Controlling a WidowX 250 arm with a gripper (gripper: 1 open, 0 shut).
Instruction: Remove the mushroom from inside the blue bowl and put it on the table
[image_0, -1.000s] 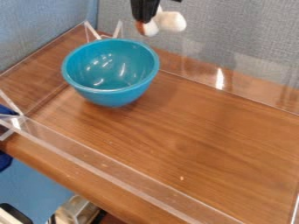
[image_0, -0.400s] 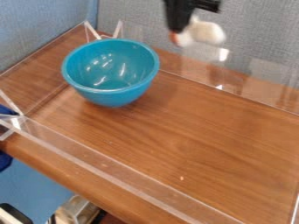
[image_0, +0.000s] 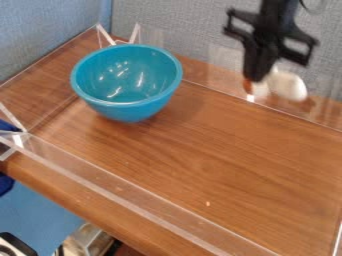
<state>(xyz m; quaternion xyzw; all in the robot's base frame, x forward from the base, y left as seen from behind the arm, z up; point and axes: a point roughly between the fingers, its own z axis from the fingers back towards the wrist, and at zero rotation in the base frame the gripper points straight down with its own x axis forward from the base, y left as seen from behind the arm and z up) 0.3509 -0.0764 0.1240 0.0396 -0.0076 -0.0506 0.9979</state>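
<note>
The blue bowl stands on the table at the back left, and I see nothing inside it. My black gripper hangs pointing down at the back right, well away from the bowl and still held up above the wood. It is shut on the mushroom, whose cream-white stem sticks out to the right of the fingers. A bit of orange cap shows at the left of the fingers.
Low clear acrylic walls edge the table on all sides; the back wall runs close behind the gripper. A blue-grey partition stands behind the table. Bare wood stretches from the bowl to the right and the front.
The gripper has carried the mushroom to the right and a little lower, from above the bowl's back rim to the table's back right. The bowl has not moved.
</note>
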